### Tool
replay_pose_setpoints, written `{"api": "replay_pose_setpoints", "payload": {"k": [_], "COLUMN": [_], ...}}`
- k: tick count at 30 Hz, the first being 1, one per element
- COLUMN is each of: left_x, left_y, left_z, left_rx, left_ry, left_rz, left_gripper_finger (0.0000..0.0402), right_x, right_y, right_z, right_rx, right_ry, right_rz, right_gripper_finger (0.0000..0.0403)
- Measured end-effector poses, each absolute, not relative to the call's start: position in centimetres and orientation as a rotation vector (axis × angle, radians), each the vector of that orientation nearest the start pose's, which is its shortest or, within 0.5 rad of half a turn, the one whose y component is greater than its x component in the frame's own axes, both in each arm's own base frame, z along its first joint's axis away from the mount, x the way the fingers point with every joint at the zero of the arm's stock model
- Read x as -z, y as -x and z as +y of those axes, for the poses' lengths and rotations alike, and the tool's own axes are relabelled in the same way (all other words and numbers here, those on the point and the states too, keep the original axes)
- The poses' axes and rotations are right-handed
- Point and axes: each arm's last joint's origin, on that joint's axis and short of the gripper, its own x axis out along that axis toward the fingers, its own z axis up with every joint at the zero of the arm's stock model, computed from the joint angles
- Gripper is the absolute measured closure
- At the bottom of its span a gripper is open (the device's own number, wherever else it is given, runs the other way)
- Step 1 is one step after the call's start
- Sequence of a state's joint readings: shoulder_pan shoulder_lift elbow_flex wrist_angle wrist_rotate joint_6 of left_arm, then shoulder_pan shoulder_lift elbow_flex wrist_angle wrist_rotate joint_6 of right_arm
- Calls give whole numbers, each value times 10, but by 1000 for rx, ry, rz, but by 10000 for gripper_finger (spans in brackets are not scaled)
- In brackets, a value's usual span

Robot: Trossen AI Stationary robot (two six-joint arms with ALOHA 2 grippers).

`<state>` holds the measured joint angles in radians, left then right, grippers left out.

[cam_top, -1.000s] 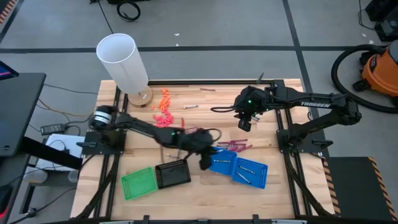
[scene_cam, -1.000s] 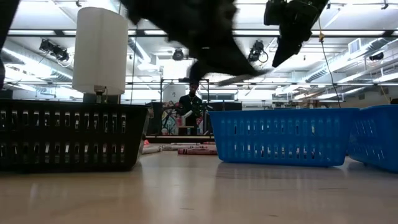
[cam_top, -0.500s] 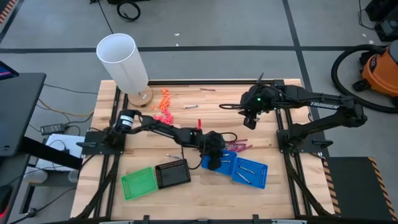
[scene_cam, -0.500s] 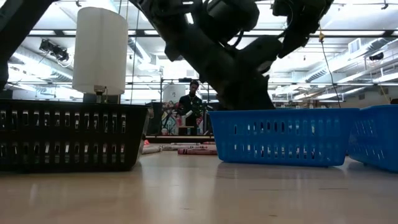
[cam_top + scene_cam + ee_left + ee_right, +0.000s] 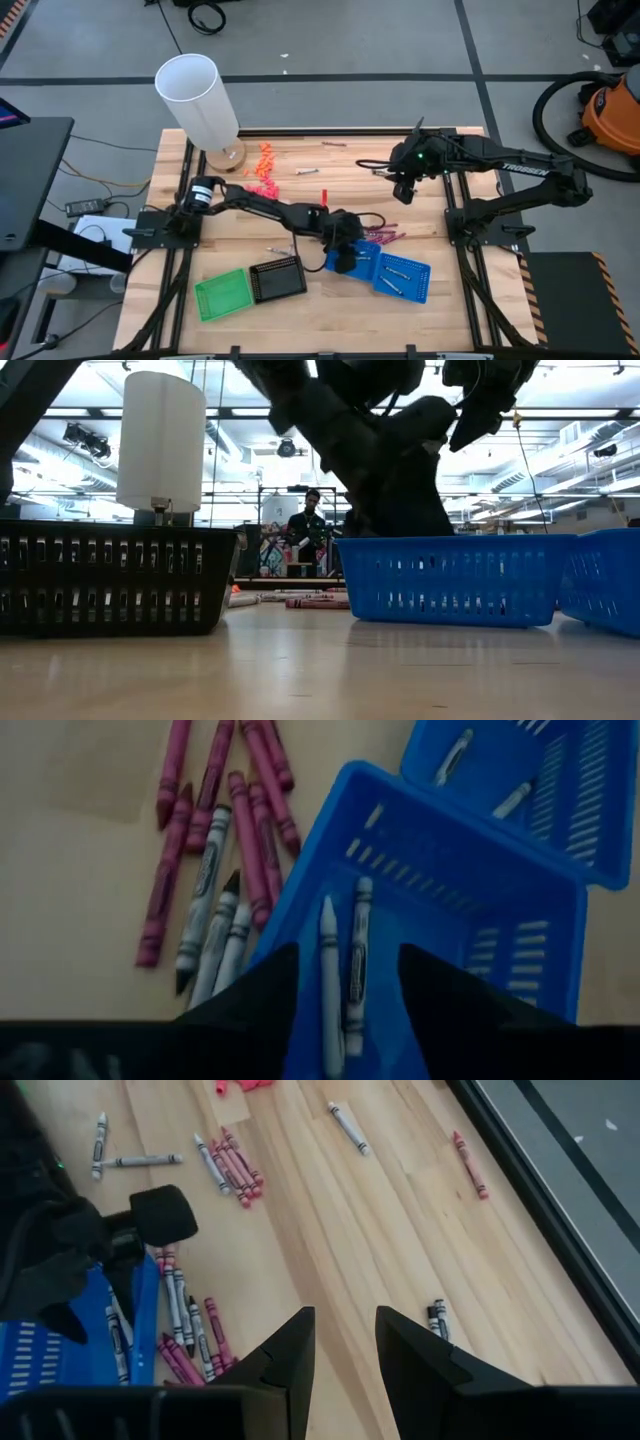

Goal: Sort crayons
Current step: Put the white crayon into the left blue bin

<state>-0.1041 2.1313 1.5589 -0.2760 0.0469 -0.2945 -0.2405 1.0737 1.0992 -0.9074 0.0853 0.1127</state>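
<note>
**Desk:** Where does the left claw (image 5: pixel 345 982) stand?

**Photographer:** Over the near blue basket (image 5: pixel 520 910), at the corner closest to the loose pile. Its fingers (image 5: pixel 255 992) are spread and hold nothing. Two pale grey crayons (image 5: pixel 343 975) lie side by side on the basket floor, right between the fingers in the left wrist view.

**Desk:** And around it?

**Photographer:** Just outside that basket wall, a cluster of magenta and grey crayons (image 5: pixel 215 850) lies on the wooden counter (image 5: pixel 440 310). A second blue basket (image 5: pixel 405 277) touches the first and has a few grey crayons in it. Farther along the counter's front sit a black basket (image 5: pixel 277 279) and a green basket (image 5: pixel 223 294).

**Desk:** The right claw?

**Photographer:** The right claw (image 5: pixel 344 1342) hangs above bare wood toward the back of the counter, fingers parted, gripping nothing. Stray crayons (image 5: pixel 347 1128) lie scattered beyond it.

**Desk:** Anything else on the counter?

**Photographer:** A heap of orange-pink pieces (image 5: pixel 263 170) near a tall white cylinder (image 5: pixel 197 100) at the back left corner. The low view shows a person (image 5: pixel 308 532) standing in the room behind.
</note>
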Motion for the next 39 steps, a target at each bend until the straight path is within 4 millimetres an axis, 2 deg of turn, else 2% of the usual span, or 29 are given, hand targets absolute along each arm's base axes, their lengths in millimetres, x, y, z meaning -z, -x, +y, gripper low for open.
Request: {"api": "replay_pose_setpoints", "payload": {"k": [2,12,18,29,39], "left_x": [-178,-218,-217,-216,-212], "left_y": [-455,-432,-406,-349,-321], "left_z": [-48,-47,-46,-35,-25], "left_rx": [15,-52,-85,-210,-237], "left_ry": [227,54,37,148,169], "left_rz": [916,923,962,947,940], "left_gripper_finger": [218,250,258,259,259], "right_x": [-327,-328,-329,-330,-328], "right_y": [-192,-191,-192,-197,-202], "right_z": [-52,-60,-61,-63,-64], "right_rx": [362,399,405,396,377], "right_ry": [-177,-190,-192,-167,-156], "right_rz": [864,845,827,805,807], "right_gripper_finger": [287,287,287,287,287]}}
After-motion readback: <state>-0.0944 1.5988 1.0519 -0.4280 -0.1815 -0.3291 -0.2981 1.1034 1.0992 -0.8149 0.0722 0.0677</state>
